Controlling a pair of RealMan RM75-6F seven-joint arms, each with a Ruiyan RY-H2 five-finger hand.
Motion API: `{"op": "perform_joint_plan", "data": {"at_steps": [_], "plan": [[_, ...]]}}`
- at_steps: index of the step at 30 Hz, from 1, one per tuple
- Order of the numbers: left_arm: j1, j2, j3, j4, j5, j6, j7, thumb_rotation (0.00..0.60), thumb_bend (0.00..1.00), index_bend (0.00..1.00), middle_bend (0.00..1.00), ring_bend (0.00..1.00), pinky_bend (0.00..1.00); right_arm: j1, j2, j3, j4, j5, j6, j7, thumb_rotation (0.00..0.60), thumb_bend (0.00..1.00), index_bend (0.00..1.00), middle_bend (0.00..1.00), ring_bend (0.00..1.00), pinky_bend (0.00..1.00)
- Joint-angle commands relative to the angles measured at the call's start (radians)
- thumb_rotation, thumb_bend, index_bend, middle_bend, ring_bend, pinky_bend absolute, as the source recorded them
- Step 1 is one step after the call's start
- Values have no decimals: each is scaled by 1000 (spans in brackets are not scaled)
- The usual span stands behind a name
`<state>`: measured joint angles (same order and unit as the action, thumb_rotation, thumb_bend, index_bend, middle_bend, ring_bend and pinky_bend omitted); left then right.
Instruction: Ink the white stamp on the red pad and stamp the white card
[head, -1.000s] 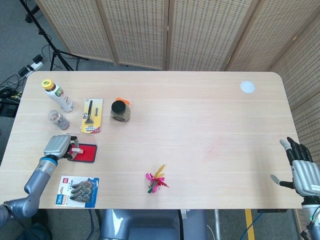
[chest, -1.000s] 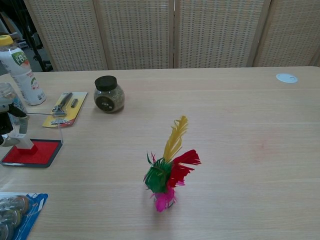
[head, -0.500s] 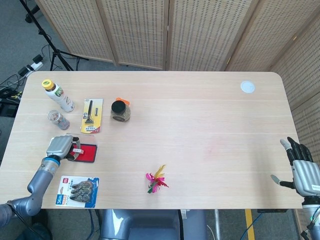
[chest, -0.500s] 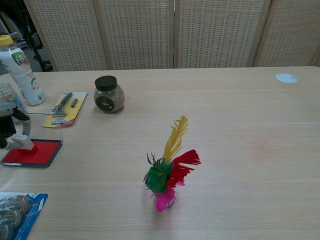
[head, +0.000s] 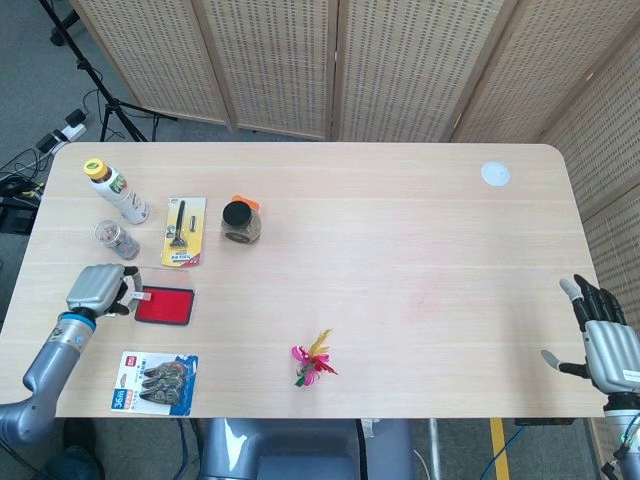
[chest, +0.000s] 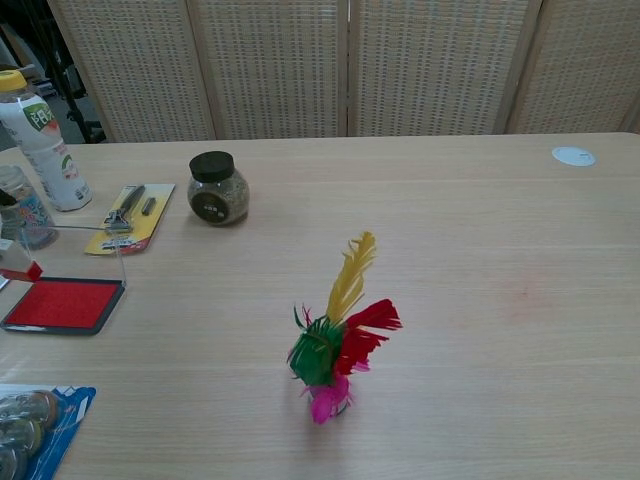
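The left hand (head: 95, 290) pinched the small white stamp (head: 133, 295) at its fingers' tips, just left of the red pad (head: 164, 306); light and rigid, it probably suited a grip on its sides, while the right hand (head: 605, 345) hung empty, fingers apart.

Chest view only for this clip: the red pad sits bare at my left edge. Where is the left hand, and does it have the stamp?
Observer: In the head view, the left hand is just off the left end of the red pad, holding the white stamp.
Operator: My view shows no right hand at all.
Observer: The right hand is over the right end of the table, fingers apart, holding nothing.
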<state>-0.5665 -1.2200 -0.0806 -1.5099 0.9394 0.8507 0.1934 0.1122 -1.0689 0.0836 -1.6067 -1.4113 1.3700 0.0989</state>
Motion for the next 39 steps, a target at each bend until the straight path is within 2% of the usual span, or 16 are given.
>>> {"op": "perform_joint_plan", "data": {"at_steps": [1, 7, 21, 28, 39], "plan": [[31, 48, 29, -30, 18, -1, -22, 600, 370, 603, 1000, 1000, 968, -1, 0, 0, -2, -1, 2, 0, 600, 0, 0, 0, 0, 0], [103, 72, 70, 13, 104, -3, -150, 600, 370, 603, 1000, 1000, 968, -2, 2, -2, -4, -6, 5, 0, 600, 0, 0, 0, 0, 0], [136, 10, 89, 138, 226, -49, -325, 600, 368, 603, 1000, 1000, 968, -3, 1, -4, -7, -9, 8, -4, 600, 0, 0, 0, 0, 0], [139, -42, 95, 212, 281, -53, -368, 600, 366, 602, 1000, 1000, 968, -1, 2, -3, -5, -9, 4, 2, 600, 0, 0, 0, 0, 0], [144, -57, 92, 236, 284, -58, -360, 600, 358, 556, 1000, 1000, 968, -3, 1, -5, -1, -19, 11, 8, 600, 0, 0, 0, 0, 0]]}}
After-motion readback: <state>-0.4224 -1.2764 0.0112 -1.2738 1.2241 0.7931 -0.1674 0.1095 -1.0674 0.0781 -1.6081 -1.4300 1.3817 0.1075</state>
